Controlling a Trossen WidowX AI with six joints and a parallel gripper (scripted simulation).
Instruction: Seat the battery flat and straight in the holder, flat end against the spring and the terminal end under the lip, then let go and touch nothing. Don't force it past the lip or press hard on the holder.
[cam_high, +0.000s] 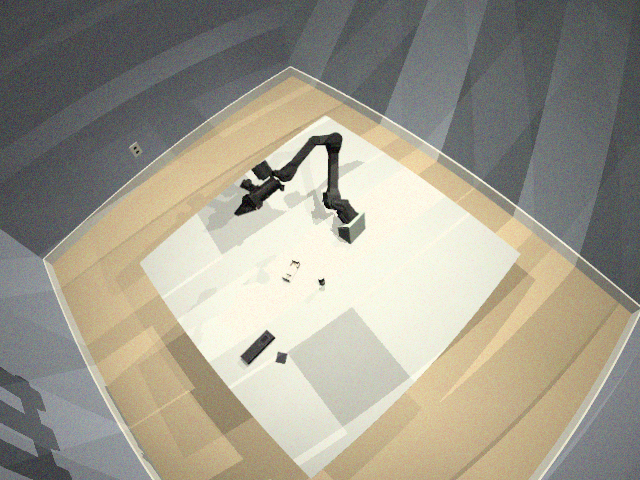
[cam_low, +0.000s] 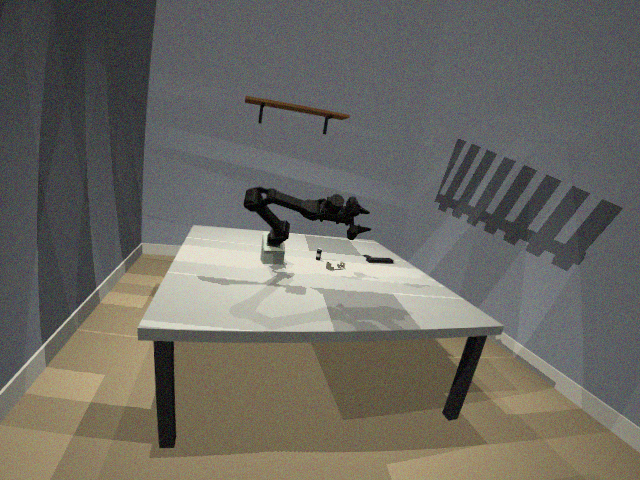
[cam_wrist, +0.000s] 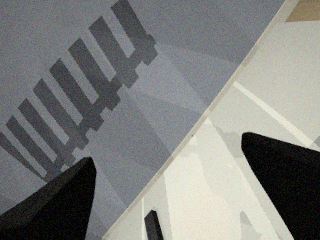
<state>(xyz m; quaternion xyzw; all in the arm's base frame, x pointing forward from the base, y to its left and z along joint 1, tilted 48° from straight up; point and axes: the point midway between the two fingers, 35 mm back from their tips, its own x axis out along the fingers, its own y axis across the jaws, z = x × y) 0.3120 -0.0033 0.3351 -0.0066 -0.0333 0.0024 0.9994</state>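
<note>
The battery (cam_high: 321, 282) (cam_low: 318, 254) is a small dark cylinder with a pale band. It stands upright on the white table beside the holder and outside it. Which of its ends is up is too small to tell. The holder (cam_high: 295, 262) (cam_low: 329, 266) is a small pale frame with darker end parts, and no battery lies in it. Its spring and lip cannot be told apart. My gripper (cam_low: 368, 220) (cam_wrist: 168, 152) is open and empty, raised well above the table and pointing outward, away from both. The wrist view shows neither battery nor holder.
A long black box (cam_high: 257, 346) (cam_low: 379, 259) (cam_wrist: 154, 225) lies on the table (cam_high: 439, 289) beyond the holder. A small dark square piece (cam_high: 281, 357) lies beside it. The arm's base (cam_high: 353, 228) (cam_low: 272, 253) stands on the table. A wooden shelf (cam_low: 297, 107) is on the wall.
</note>
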